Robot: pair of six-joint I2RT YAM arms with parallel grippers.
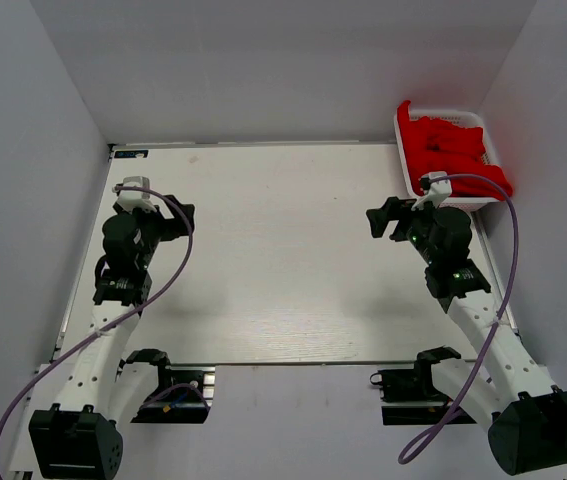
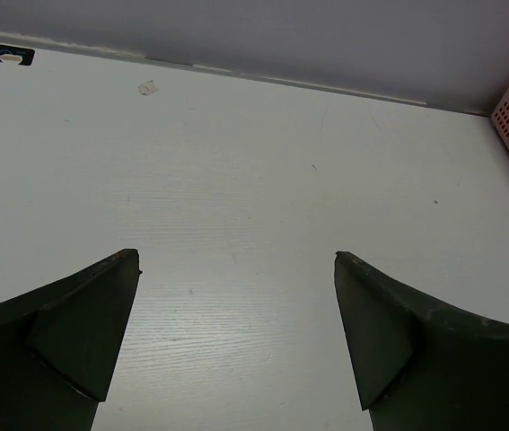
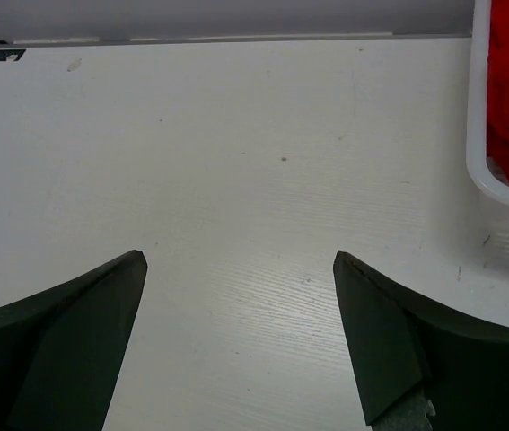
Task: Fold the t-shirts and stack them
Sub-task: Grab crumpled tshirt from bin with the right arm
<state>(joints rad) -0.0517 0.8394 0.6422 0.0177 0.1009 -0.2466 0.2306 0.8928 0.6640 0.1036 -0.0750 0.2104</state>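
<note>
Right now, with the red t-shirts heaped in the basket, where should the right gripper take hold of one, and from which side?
Likely a raised fold on top of the t-shirts, coming down from above. They lie crumpled inside the white basket, whose walls block a sideways approach, and the ridges give the open right gripper something thin to pinch.
</note>
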